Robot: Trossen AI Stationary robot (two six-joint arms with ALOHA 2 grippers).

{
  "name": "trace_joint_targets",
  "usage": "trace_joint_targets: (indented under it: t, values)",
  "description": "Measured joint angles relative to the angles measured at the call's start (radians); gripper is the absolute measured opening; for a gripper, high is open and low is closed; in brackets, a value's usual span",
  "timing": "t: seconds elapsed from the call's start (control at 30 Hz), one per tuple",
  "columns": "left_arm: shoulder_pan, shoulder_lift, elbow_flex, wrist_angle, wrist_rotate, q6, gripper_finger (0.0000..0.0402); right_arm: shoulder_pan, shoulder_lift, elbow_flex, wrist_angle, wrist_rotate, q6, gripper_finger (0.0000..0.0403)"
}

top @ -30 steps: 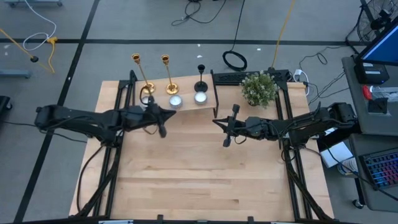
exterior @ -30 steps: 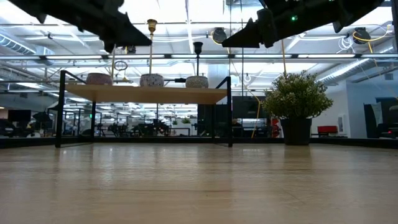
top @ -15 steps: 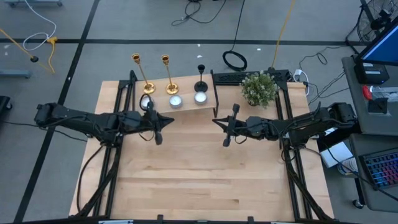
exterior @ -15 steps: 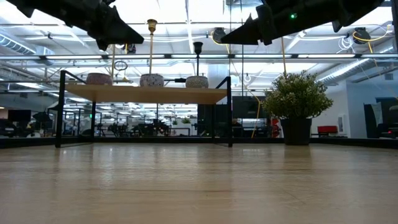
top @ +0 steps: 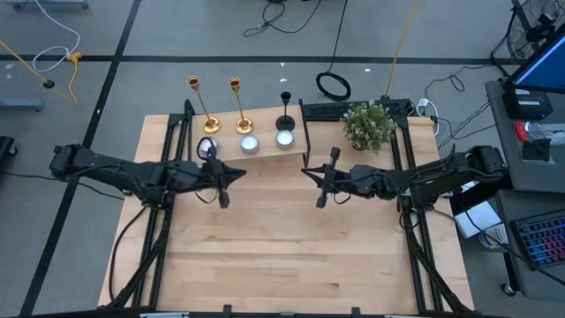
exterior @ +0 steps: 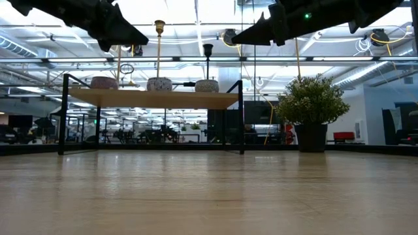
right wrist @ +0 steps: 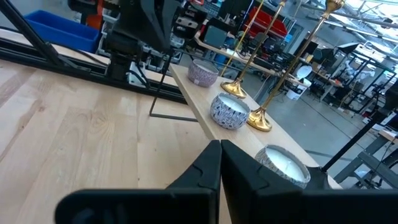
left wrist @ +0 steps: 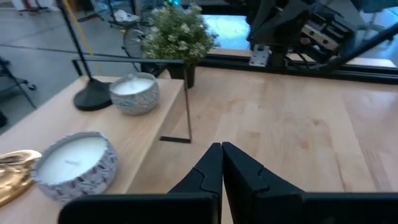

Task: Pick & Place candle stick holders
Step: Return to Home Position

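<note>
Since the left arm has been drawn back from the shelf over the last second, nothing is now held over the pale wooden tabletop [top: 291,256] in the foreground except two idle grippers. The left gripper [left wrist: 222,148] is seen above the table at about ten o'clock from its centre, its fingers pressed together on nothing. The right gripper [right wrist: 220,145] is held at about two o'clock, likewise closed and empty, and has not been shifted. Beyond them, at twelve o'clock, the low wooden shelf on a black metal frame [exterior: 153,98] is found, with three round patterned candle tins [top: 249,143] set along its near edge. The leftmost tin [top: 208,146], covered by the left gripper a second ago, is now partly uncovered. Behind the tins, along the shelf's far edge, the task's things are stood upright: one tall shiny gold candle stick holder [top: 208,126] at eleven o'clock, a second gold candle stick holder [top: 244,125] just beside it, and the shorter black candle stick holder [top: 285,123] nearest twelve. Farther off at one o'clock, a small green potted plant [top: 366,125] is placed. From this withdrawal it is judged that the placing is finished and that the arms are being brought to rest, with no holder left to be moved.
</note>
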Motion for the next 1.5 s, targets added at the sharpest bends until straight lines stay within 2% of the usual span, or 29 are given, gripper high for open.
trace_joint_targets:
  t: [0.2, 0.33, 0.5, 0.6, 0.77, 0.93, 1.1, 1.37, 1.5]
  values:
    - [-0.026, -0.047, 0.0, -0.037, -0.042, -0.001, 0.0005, 0.002, -0.002, 0.0, 0.0, 0.004, -0.004, 0.0006]
    - [-0.049, -0.126, 0.0, -0.104, -0.043, -0.004, 0.0008, 0.029, -0.032, 0.0, -0.009, 0.011, -0.083, 0.0002]
    - [-0.066, -0.247, 0.0, -0.216, -0.067, -0.01, 0.0016, 0.095, -0.107, 0.001, -0.113, 0.178, -0.125, 0.0001]
    - [-0.073, -0.306, 0.0, -0.304, -0.097, -0.025, 0.0006, 0.131, -0.164, 0.001, -0.267, 0.244, -0.076, 0.0001]
    - [-0.08, -0.373, 0.0, -0.404, -0.105, -0.06, 0.0011, 0.177, -0.26, 0.001, -0.502, 0.242, 0.086, 0.0001]
    - [-0.08, -0.42, 0.0, -0.463, -0.105, -0.047, 0.0017, 0.201, -0.364, -0.018, -0.62, 0.241, 0.22, 0.0001]
    - [-0.08, -0.458, 0.0, -0.5, -0.105, -0.047, 0.0004, 0.221, -0.498, -0.164, -0.554, 0.239, 0.278, 0.0]
    - [-0.08, -0.518, -0.014, -0.49, -0.085, -0.013, 0.0019, 0.223, -0.677, -0.438, -0.227, 0.23, 0.192, 0.0]
    - [-0.08, -0.553, -0.072, -0.48, -0.083, -0.006, 0.0005, 0.222, -0.737, -0.535, -0.067, 0.115, 0.134, 0.0]
